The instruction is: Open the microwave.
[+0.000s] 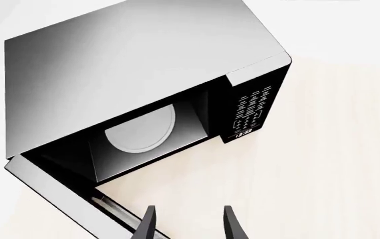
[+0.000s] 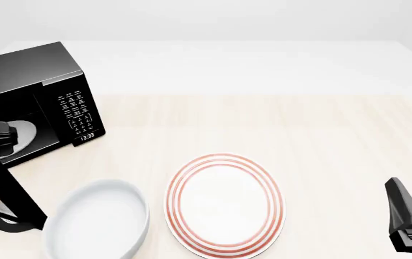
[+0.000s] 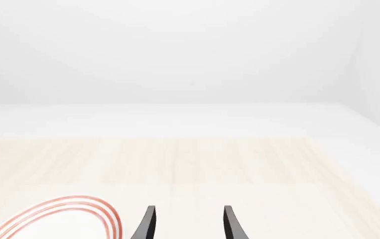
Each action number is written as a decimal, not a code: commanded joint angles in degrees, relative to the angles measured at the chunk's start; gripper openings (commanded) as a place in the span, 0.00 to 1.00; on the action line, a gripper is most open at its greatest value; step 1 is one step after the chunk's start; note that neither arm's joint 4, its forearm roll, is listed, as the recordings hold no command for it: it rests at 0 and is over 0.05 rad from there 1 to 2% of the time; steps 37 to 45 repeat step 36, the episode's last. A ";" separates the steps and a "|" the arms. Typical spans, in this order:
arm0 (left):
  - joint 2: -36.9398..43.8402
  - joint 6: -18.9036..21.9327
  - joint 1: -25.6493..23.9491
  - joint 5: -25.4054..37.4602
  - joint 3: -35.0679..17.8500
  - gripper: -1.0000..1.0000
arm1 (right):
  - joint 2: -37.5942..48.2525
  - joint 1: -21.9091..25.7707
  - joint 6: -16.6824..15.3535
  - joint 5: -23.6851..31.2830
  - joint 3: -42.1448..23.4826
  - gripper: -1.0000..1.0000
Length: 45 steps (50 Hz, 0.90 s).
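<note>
The microwave stands near the table's far left corner, its keypad and clock display facing the near side. Its door is already swung wide: the left wrist view looks straight into the cavity, where the pale turntable lies fully exposed, and the door leaf stands out from the hinge side with its handle along the free edge. Judged from that, the opening itself is essentially done; little seems left beyond pulling the arm clear.

The left gripper sits just beside the door's free edge, its 2 fingers spread and holding nothing. The right gripper hovers over the near right corner, fingers likewise apart and empty, well apart from the microwave.

A red-ringed plate and a white bowl rest along the near edge.
</note>
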 commanded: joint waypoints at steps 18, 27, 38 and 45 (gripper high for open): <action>-1.78 1.03 0.02 0.74 1.64 1.00 | 0.00 0.01 0.02 0.00 0.00 1.00; -2.08 0.63 0.14 0.15 2.77 1.00 | 0.00 0.00 0.00 0.00 0.00 1.00; -4.42 1.21 0.49 0.06 1.79 1.00 | 0.00 0.00 0.00 0.00 0.00 1.00; -4.42 1.21 0.49 0.06 1.79 1.00 | 0.00 0.00 0.00 0.00 0.00 1.00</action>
